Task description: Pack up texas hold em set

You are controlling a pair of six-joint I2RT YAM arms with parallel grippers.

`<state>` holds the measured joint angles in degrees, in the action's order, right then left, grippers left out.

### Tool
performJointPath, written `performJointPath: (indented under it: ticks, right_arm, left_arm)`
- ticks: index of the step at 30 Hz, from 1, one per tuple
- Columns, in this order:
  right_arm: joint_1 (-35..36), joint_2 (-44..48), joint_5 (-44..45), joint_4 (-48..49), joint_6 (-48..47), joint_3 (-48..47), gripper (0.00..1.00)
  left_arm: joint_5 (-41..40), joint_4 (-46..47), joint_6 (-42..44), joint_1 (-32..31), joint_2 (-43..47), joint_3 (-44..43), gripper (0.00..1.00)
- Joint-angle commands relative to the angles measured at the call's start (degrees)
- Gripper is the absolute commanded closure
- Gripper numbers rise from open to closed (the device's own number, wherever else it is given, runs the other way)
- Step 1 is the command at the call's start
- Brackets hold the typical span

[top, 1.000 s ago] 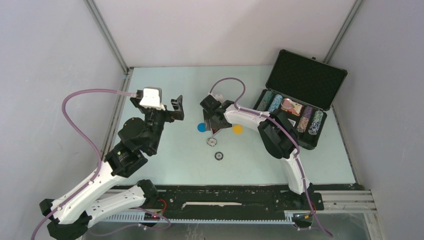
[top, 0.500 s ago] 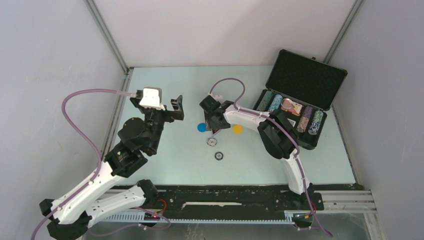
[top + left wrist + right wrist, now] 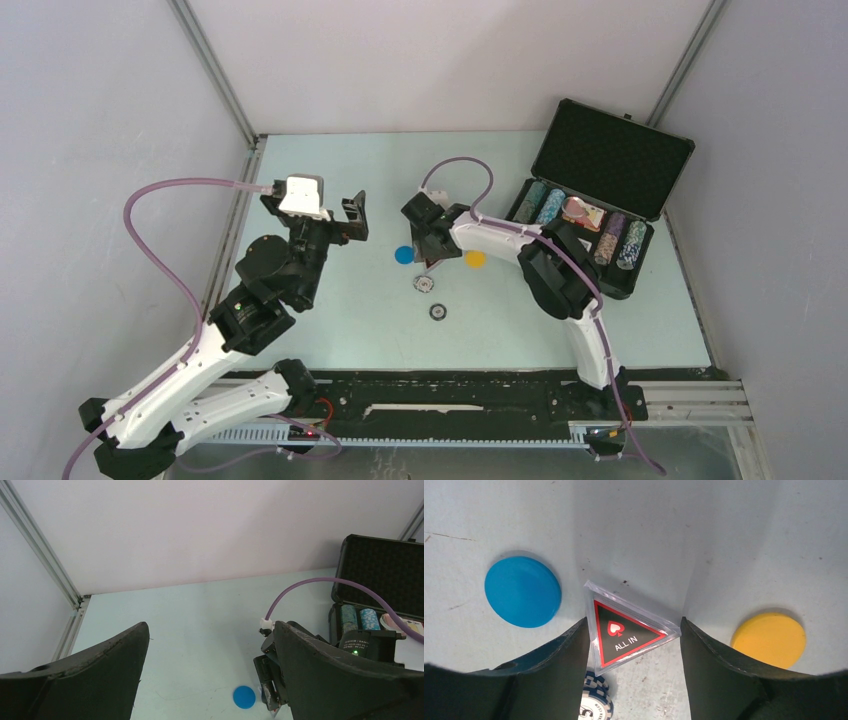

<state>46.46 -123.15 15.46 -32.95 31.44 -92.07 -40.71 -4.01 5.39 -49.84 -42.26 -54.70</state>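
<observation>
So the right gripper (image 3: 634, 624) is down on the table with its jaws either side of the little triangle marker (image 3: 624, 636), looks like they're touching its edges, but I honestly can't tell if it's pinched. It reads "ALL IN" under a red spade. Blue disc (image 3: 522, 591) and yellow disc (image 3: 769, 636) sit on either side. I'd guess next is squeeze, lift, carry to the open briefcase (image 3: 612, 150). The left gripper (image 3: 211, 630) hangs wide open and empty.

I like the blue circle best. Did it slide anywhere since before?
No. The blue disc lies in the same spot as before, with the same gap between it and the yellow disc to its right.
</observation>
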Motion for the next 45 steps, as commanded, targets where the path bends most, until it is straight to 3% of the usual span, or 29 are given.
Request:
performJointPath:
  ticks: [1, 14, 21, 25, 29, 39, 45]
  right_arm:
    - [-0.8, 6.8, 2.8, 3.1, -0.1, 2.2, 0.37]
    - [-8.8, 25.6, 5.6, 7.2, -1.0, 14.8, 0.39]
    - [-22.0, 37.3, 6.5, 6.2, -0.3, 25.6, 0.39]
    - [-31.2, 41.3, 6.6, 4.7, -0.4, 28.9, 0.39]
    - [-38.2, 41.9, 7.1, 3.9, 1.5, 30.0, 0.39]
    - [-48.8, 36.9, 4.8, 6.8, 4.6, 28.7, 0.39]
    - [-50.6, 35.9, 4.2, 10.8, 1.6, 28.4, 0.39]
  left_arm:
    - [0.5, 0.8, -1.0, 0.5, 0.5, -1.2, 0.0]
    - [1.1, 0.6, -1.6, 0.5, 0.2, -1.4, 0.0]
    - [1.6, -1.2, -3.8, 0.4, 0.4, -3.1, 0.0]
    - [3.6, -6.8, -7.6, 0.0, -1.0, -9.5, 0.0]
    - [7.4, -10.3, -8.8, 0.0, -2.7, -12.8, 0.0]
    - [4.6, -5.8, -5.5, 0.0, -0.8, -3.7, 0.0]
    - [5.2, -4.2, -5.5, 0.2, -0.2, -1.6, 0.0]
